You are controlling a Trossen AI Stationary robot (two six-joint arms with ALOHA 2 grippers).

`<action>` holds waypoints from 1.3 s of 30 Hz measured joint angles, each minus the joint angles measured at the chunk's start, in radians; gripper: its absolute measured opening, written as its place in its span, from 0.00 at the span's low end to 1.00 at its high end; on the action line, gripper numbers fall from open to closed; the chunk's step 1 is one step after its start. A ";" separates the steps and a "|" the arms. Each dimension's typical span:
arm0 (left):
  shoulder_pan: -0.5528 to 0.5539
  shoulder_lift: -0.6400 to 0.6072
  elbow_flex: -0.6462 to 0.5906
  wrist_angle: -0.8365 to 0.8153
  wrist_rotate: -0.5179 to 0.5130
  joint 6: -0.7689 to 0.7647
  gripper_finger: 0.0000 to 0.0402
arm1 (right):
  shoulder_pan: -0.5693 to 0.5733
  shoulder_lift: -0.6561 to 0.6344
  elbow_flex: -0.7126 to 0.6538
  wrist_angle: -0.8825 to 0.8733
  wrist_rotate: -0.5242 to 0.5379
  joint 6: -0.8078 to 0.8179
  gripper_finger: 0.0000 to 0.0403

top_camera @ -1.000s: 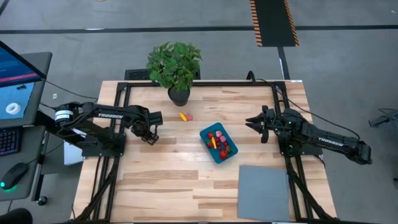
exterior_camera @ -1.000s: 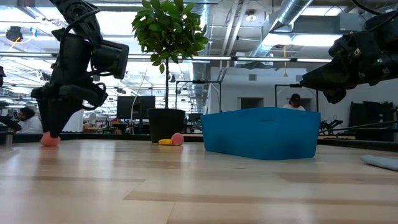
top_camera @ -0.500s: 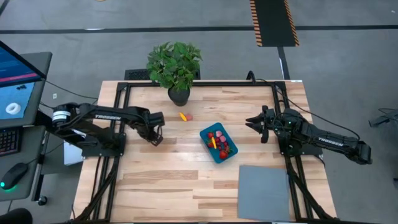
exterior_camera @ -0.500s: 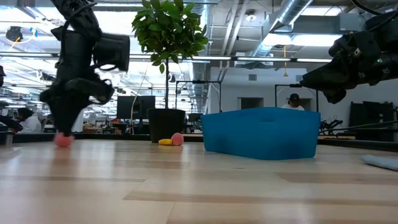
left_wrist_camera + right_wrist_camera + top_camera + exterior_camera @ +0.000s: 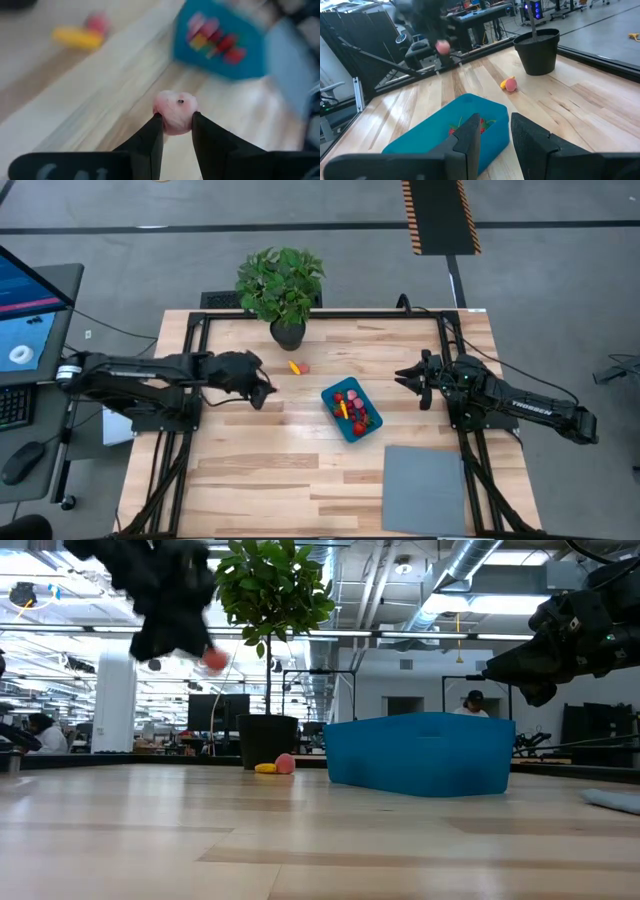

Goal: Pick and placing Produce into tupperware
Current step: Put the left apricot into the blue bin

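My left gripper (image 5: 262, 392) hangs above the table, left of the teal-blue tupperware (image 5: 352, 410), and is shut on a small round pink piece of produce (image 5: 175, 106). In the low view that piece (image 5: 213, 660) shows high above the tabletop. The tupperware (image 5: 455, 131) rests flat on the wood with several red, pink and yellow pieces inside. A yellow piece (image 5: 294, 366) and a pink one (image 5: 304, 368) lie on the table in front of the plant pot. My right gripper (image 5: 400, 376) waits open to the right of the tupperware, with nothing between its fingers. My left gripper pinches the pink piece by its two opposite sides (image 5: 163, 116) between the fingertips (image 5: 154, 131). The fingers slant downward, pointing toward the table's right. The piece is lifted clear of the table and sticks out beyond the fingertips.
A leafy potted plant (image 5: 282, 290) stands at the table's far edge. A flat grey mat (image 5: 425, 490) lies at the near right corner. A monitor and mouse sit off the table's left side. There is bare wood between my left gripper and the tupperware.
My left gripper stood pointing down at the pink piece on the table; it has risen with that piece, gone a little toward the table's right edge, and tipped from pointing down to slanting forward. The pink piece is now lifted clear.
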 joint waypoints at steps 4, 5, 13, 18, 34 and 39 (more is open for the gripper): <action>-0.074 -0.085 0.000 0.153 -0.162 -0.032 0.20 | 0.000 0.000 0.000 0.000 0.000 0.000 0.33; -0.087 -0.100 0.001 0.196 -0.210 -0.042 0.20 | 0.000 0.000 0.000 0.000 0.000 0.000 0.33; -0.106 -0.160 0.002 0.501 -0.213 -0.103 0.21 | 0.000 0.000 0.000 0.000 0.000 0.000 0.33; -0.105 -0.159 0.002 0.624 0.017 -0.199 0.21 | 0.000 0.000 0.000 0.000 0.000 0.000 0.33; -0.228 -0.159 0.002 0.618 0.348 0.468 0.21 | 0.000 0.000 0.000 0.000 0.000 0.000 0.33; -0.280 -0.155 0.002 0.526 0.119 0.802 0.21 | 0.000 0.000 0.000 0.000 0.000 0.000 0.33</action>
